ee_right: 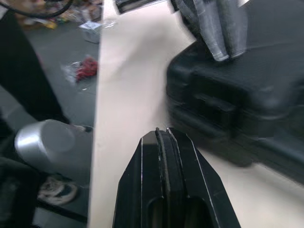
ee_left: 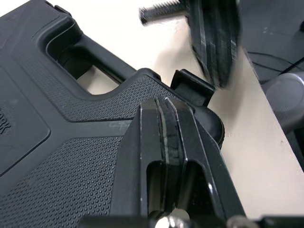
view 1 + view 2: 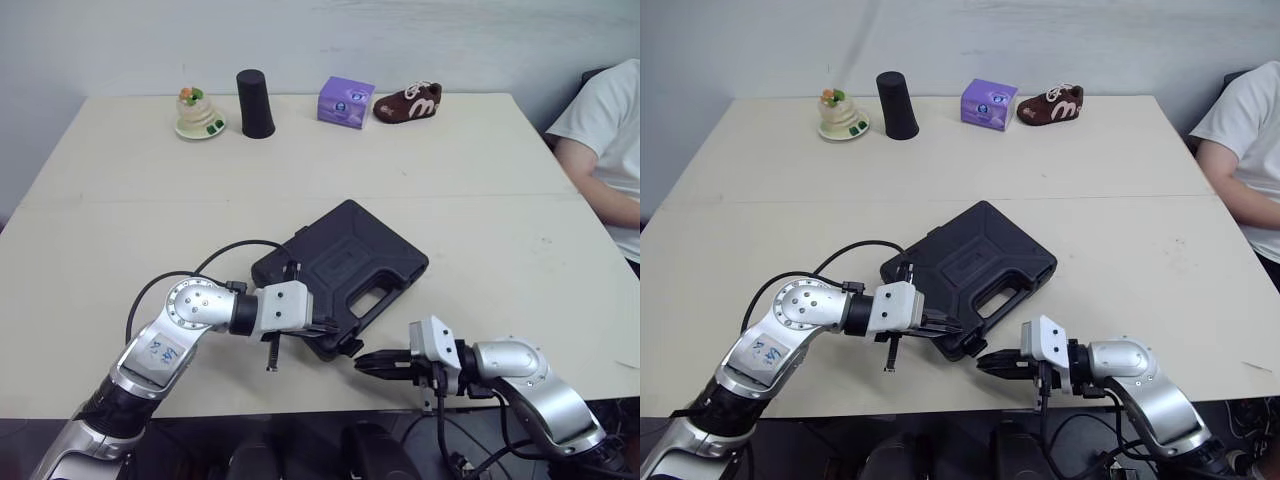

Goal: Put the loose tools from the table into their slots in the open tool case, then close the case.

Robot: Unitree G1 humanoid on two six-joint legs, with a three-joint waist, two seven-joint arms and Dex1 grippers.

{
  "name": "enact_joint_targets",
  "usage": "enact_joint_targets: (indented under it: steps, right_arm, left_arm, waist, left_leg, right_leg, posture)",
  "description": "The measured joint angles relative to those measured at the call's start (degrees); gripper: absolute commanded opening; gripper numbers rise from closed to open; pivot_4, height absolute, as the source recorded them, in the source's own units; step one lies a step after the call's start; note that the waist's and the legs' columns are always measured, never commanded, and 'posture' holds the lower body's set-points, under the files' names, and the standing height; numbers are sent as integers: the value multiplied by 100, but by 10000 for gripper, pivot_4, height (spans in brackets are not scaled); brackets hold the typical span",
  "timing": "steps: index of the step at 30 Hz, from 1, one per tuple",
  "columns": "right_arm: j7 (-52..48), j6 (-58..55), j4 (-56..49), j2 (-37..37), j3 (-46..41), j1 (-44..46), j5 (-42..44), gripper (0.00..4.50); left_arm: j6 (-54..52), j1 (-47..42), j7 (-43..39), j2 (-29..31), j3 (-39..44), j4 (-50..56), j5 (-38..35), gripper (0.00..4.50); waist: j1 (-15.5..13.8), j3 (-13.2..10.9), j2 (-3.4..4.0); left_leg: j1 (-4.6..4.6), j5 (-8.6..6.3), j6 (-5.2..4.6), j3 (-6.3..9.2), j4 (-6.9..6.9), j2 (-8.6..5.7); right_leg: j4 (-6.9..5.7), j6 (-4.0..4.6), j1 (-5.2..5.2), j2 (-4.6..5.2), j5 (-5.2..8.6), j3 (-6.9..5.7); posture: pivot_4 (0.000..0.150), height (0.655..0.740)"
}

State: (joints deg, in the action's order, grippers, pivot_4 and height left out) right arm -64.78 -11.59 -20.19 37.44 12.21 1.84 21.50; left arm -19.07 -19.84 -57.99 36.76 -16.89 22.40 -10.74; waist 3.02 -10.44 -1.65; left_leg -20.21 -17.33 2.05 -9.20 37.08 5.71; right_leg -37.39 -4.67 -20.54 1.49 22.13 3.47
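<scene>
The black tool case (image 3: 345, 270) lies closed on the table, its handle side toward the front edge. My left gripper (image 3: 332, 330) is shut and rests on the case's front corner, beside a latch (image 2: 192, 88). My right gripper (image 3: 364, 363) is shut too, just off that same corner and low over the table near its front edge. In the right wrist view the case (image 1: 237, 104) lies ahead of the shut fingertips (image 1: 164, 137).
At the back of the table stand a small dish with a figurine (image 3: 198, 112), a black cup (image 3: 256, 103), a purple box (image 3: 346, 101) and a brown shoe (image 3: 408, 102). A person in a white shirt (image 3: 610, 130) sits at the right.
</scene>
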Motion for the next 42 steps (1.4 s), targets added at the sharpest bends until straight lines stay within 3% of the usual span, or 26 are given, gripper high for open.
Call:
enact_joint_targets:
  steps: [4, 20, 42]
  right_arm:
    - [51, 25, 12, -43, 36, 24, -3, 124]
    - [119, 234, 352, -381, 315, 581, -258, 124]
    - [-240, 188, 874, -214, 208, 940, -206, 124]
  left_arm:
    - [408, 192, 171, 15, 12, -88, 4, 0]
    - [402, 259, 306, 133, -2, -98, 3, 0]
    - [359, 249, 327, 149, -14, -112, 3, 0]
  waist:
    - [0, 9, -5]
    - [6, 105, -11]
    - [10, 113, -5]
  left_leg:
    - [4, -3, -5, 0, 2, -1]
    - [8, -9, -14, 2, -3, 1]
    - [10, -24, -42, 3, -10, 7]
  right_leg:
    - [0, 0, 6, 3, 0, -1]
    - [7, 10, 14, 5, -4, -4]
    - [18, 24, 18, 8, -15, -8]
  posture:
    - [1500, 7400]
    - [1500, 7400]
    - [1500, 7400]
